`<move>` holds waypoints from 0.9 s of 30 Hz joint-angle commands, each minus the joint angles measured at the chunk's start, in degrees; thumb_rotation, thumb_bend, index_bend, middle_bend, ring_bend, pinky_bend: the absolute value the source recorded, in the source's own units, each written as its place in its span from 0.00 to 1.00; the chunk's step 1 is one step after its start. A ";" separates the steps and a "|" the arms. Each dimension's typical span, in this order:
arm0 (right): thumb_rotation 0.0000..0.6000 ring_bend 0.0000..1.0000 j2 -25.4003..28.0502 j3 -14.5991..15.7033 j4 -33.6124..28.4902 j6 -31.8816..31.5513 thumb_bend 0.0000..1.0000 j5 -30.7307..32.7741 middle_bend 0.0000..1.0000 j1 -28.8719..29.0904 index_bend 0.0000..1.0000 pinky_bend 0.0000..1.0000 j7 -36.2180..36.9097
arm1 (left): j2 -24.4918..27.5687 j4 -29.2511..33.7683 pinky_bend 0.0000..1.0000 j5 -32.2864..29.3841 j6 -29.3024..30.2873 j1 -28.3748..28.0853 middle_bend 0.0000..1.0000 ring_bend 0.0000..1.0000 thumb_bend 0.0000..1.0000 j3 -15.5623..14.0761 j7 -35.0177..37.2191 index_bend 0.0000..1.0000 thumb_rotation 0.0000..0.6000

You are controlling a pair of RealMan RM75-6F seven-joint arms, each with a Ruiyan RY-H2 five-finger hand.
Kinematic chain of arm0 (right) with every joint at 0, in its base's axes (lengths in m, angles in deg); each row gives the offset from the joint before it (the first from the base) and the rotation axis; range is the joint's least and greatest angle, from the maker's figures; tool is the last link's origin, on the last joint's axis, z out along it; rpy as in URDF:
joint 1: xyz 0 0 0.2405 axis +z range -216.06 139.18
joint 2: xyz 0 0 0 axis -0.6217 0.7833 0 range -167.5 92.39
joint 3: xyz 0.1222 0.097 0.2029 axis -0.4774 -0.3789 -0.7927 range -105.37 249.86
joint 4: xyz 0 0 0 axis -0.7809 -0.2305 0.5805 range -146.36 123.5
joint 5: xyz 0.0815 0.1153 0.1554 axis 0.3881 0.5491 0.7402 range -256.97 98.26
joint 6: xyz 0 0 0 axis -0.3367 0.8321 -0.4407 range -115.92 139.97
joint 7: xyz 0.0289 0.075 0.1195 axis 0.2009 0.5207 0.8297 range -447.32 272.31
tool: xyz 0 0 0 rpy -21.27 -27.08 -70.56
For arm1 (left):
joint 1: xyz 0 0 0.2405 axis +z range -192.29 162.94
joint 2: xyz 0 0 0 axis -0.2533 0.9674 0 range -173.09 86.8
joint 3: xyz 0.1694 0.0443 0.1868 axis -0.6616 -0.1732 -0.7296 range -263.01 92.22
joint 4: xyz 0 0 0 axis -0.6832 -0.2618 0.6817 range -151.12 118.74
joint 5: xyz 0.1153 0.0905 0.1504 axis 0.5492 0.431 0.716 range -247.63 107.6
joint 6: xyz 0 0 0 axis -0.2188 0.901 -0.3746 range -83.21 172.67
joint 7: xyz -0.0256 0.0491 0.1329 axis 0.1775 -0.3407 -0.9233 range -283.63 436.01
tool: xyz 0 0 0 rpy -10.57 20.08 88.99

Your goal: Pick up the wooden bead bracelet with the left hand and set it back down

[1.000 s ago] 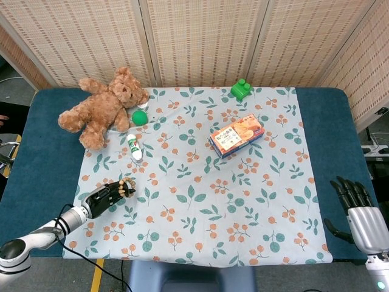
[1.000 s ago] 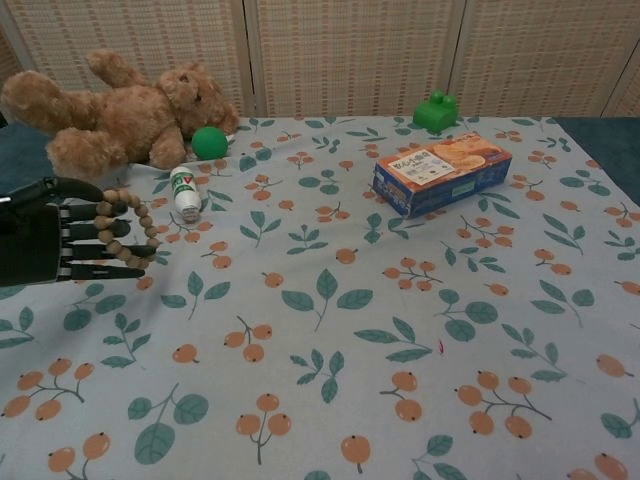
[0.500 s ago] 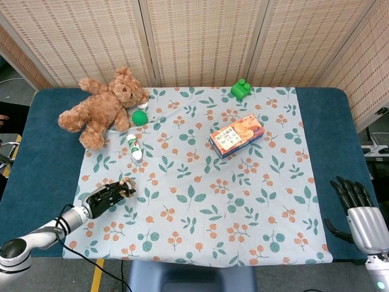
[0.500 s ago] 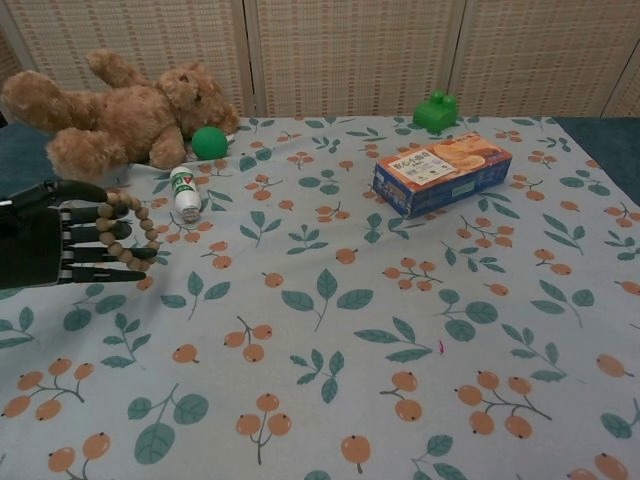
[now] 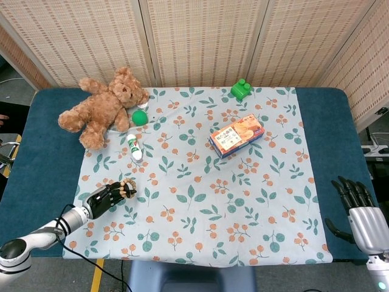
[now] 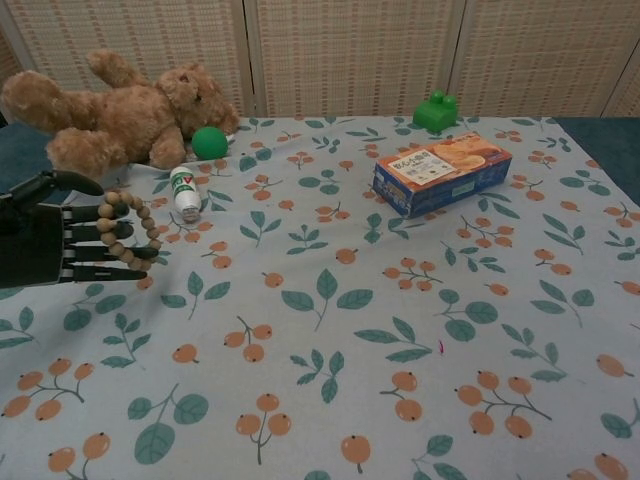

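The wooden bead bracelet [image 6: 128,232] stands upright, looped over the outstretched fingers of my black left hand [image 6: 45,240] at the left edge of the cloth. The thumb is raised a little above the beads. In the head view the bracelet [image 5: 128,189] sits at the fingertips of the left hand [image 5: 103,198], low over the cloth's front left part. Whether its lower beads touch the cloth I cannot tell. My right hand [image 5: 360,210] rests off the cloth at the front right, fingers spread and holding nothing.
A brown teddy bear [image 5: 104,105], a green ball [image 5: 140,117] and a small white bottle [image 5: 134,148] lie at the back left. An orange snack box [image 5: 236,135] sits mid-table and a green toy block [image 5: 240,89] behind it. The floral cloth [image 5: 200,201] covers a blue table.
The left hand has kept its height over the cloth with the bracelet, and its thumb has lifted a little off the beads. The right hand has barely moved.
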 commanded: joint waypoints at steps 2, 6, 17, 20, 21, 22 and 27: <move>0.90 0.00 0.00 -0.03 0.01 -0.04 0.24 0.05 0.00 -0.03 0.00 0.00 0.01 | 0.01 -0.09 0.00 0.24 0.01 -0.23 0.55 0.18 0.61 -0.20 -0.09 0.51 0.61; 0.90 0.00 -0.04 -0.07 0.08 -0.05 0.24 0.01 0.00 0.00 0.00 0.00 0.01 | 0.03 -0.28 0.00 0.16 -0.38 -0.40 0.55 0.18 0.65 -0.24 0.00 0.51 0.67; 0.90 0.00 -0.09 -0.15 0.08 -0.22 0.24 0.08 0.00 -0.09 0.00 0.00 0.02 | 0.38 -0.27 0.00 0.19 -1.02 -0.62 0.55 0.18 0.86 -0.41 0.00 0.51 0.87; 0.90 0.00 -0.06 -0.16 0.07 -0.32 0.24 0.06 0.00 -0.13 0.00 0.00 0.13 | 0.53 -0.19 0.00 0.66 -1.71 -0.67 0.55 0.18 0.96 -0.31 -0.90 0.50 0.98; 0.90 0.00 -0.03 -0.17 0.08 -0.37 0.24 0.05 0.00 -0.15 0.00 0.00 0.18 | 0.50 -0.19 0.00 0.77 -1.98 -0.59 0.55 0.18 0.98 -0.25 -1.29 0.49 0.99; 0.90 0.00 -0.03 -0.17 0.10 -0.35 0.24 0.07 0.00 -0.15 0.00 0.00 0.21 | 0.38 -0.23 0.00 0.71 -2.11 -0.51 0.54 0.18 0.99 -0.11 -1.48 0.47 1.00; 0.90 0.00 0.01 -0.12 0.11 -0.23 0.24 0.04 0.00 -0.12 0.00 0.00 0.19 | -0.38 -0.09 0.00 0.39 -1.45 -0.02 0.51 0.16 0.73 0.26 -2.10 0.43 0.88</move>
